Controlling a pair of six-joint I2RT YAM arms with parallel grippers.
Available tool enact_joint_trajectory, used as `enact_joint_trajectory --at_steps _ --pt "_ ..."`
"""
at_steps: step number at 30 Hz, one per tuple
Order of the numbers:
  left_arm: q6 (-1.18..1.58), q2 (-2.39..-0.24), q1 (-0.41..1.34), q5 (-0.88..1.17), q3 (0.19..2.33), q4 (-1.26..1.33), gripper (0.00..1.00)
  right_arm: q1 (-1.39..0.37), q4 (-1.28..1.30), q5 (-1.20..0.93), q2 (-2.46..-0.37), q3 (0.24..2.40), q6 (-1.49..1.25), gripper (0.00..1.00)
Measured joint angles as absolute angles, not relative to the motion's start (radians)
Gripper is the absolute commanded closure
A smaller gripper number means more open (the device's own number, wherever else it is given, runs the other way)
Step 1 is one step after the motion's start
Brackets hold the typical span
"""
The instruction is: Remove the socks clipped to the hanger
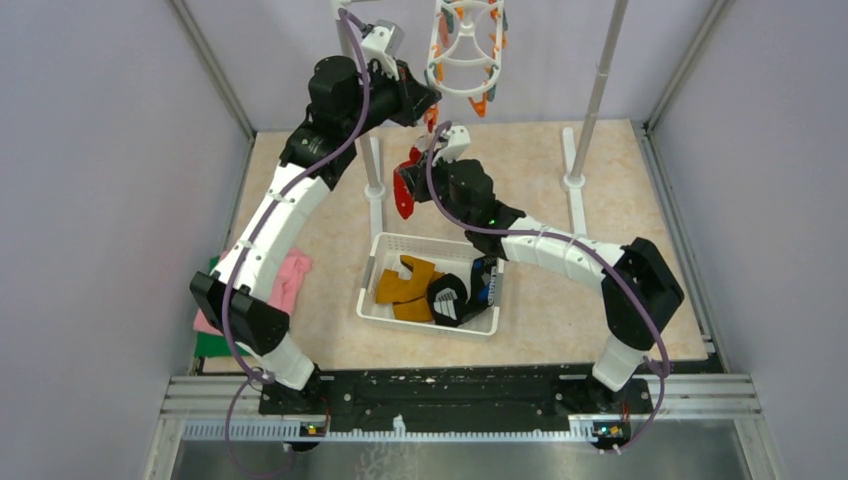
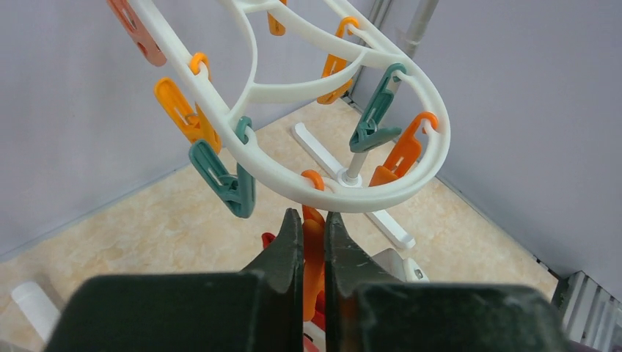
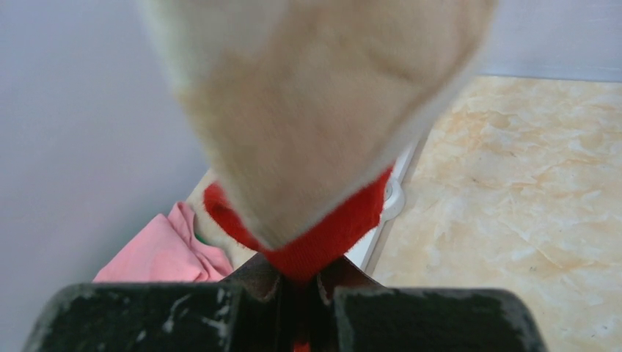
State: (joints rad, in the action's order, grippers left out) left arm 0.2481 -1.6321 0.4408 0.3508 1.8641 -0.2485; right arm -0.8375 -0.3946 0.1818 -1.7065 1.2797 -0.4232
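Observation:
The white oval hanger (image 1: 468, 50) hangs at the back, with orange and teal clips around its ring (image 2: 352, 194). My left gripper (image 1: 432, 112) is raised to its lower rim, and its jaws (image 2: 314, 220) are shut on an orange clip (image 2: 314, 246). A bit of red fabric (image 2: 268, 238) shows just under that clip. The red sock (image 1: 405, 190) hangs below it, and my right gripper (image 1: 420, 178) is shut on its red cuff (image 3: 323, 238). The pale, blurred body of the sock fills the upper right wrist view. Mustard socks (image 1: 405, 285) and a black sock (image 1: 450, 300) lie in the basket.
A white mesh basket (image 1: 375, 300) sits mid-table under the right arm. Two white upright poles (image 1: 372, 170) (image 1: 600, 80) stand on feet at the back. A pink and green folded cloth (image 1: 290, 275) lies at the left edge, behind the left arm.

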Motion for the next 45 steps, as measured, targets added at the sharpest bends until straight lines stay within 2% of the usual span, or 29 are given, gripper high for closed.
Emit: enact_joint_trajectory --at_steps 11,15,18,23,25,28,29,30,32,34,45 --pt "0.232 -1.632 0.446 0.351 1.866 -0.247 1.00 -0.834 -0.391 0.190 -1.693 1.254 -0.423 1.00" --pt "0.226 -1.632 0.446 0.352 1.866 -0.248 1.00 -0.834 -0.351 0.174 -1.614 1.166 -0.422 1.00" --pt "0.213 -1.629 0.446 0.351 1.865 -0.250 0.95 -0.833 -0.305 0.121 -1.532 1.107 -0.422 1.00" --pt "0.182 -1.587 0.446 0.347 1.811 -0.249 0.79 -0.833 -0.183 -0.033 -1.377 1.058 -0.421 1.00" --pt "0.170 -1.571 0.446 0.345 1.795 -0.249 0.68 -0.833 -0.138 -0.093 -1.332 1.042 -0.420 1.00" --pt "0.147 -1.552 0.445 0.332 1.781 -0.260 0.63 -0.833 -0.068 -0.174 -1.264 0.974 -0.420 1.00" --pt "0.139 -1.547 0.443 0.324 1.777 -0.264 0.58 -0.833 -0.039 -0.191 -1.247 0.952 -0.419 1.00" --pt "0.131 -1.545 0.443 0.320 1.774 -0.266 0.46 -0.833 -0.013 -0.207 -1.232 0.928 -0.417 1.00" --pt "0.114 -1.541 0.441 0.312 1.768 -0.273 0.05 -0.833 0.053 -0.233 -1.211 0.887 -0.412 1.00" --pt "0.100 -1.537 0.439 0.307 1.765 -0.299 0.01 -0.833 0.096 -0.253 -1.205 0.862 -0.409 1.00" --pt "0.053 -1.509 0.378 0.308 1.765 -0.488 0.01 -0.833 0.233 -0.245 -1.248 0.847 -0.342 1.00"
